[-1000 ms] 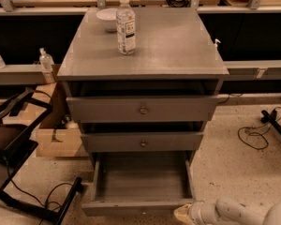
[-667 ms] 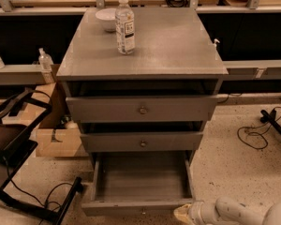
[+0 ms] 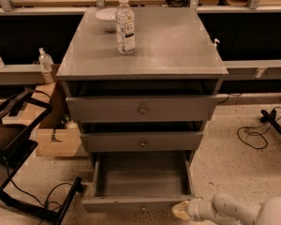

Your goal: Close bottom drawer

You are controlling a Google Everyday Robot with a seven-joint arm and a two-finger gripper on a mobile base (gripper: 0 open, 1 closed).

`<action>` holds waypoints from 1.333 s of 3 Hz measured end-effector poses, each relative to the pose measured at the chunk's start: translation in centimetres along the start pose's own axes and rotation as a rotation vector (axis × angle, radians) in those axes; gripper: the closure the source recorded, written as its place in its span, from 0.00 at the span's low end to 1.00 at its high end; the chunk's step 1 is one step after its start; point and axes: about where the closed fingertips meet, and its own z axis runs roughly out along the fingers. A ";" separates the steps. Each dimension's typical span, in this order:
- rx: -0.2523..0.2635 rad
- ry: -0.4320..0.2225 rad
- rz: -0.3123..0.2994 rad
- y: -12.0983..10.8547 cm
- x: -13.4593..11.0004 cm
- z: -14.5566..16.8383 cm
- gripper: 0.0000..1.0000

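The grey cabinet (image 3: 145, 46) has three drawers. The bottom drawer (image 3: 140, 182) is pulled far out, its inside empty, its front panel (image 3: 131, 203) at the bottom edge of the view. The middle drawer (image 3: 141, 141) and top drawer (image 3: 141, 108) stand slightly out, each with a small round knob. My gripper (image 3: 180, 212) is at the bottom right, its pale tip right by the right end of the bottom drawer's front panel. My white arm (image 3: 243, 210) reaches in from the right.
A clear water bottle (image 3: 125, 25) and a white bowl (image 3: 106, 18) stand on the cabinet top. A cardboard box (image 3: 56, 139) and a black frame (image 3: 18, 153) are on the left. Black cables (image 3: 257, 132) lie on the floor at right. A small bottle (image 3: 45, 64) stands on the left shelf.
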 end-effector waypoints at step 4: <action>-0.021 0.053 -0.030 -2.8 -3.6 4.2 1.00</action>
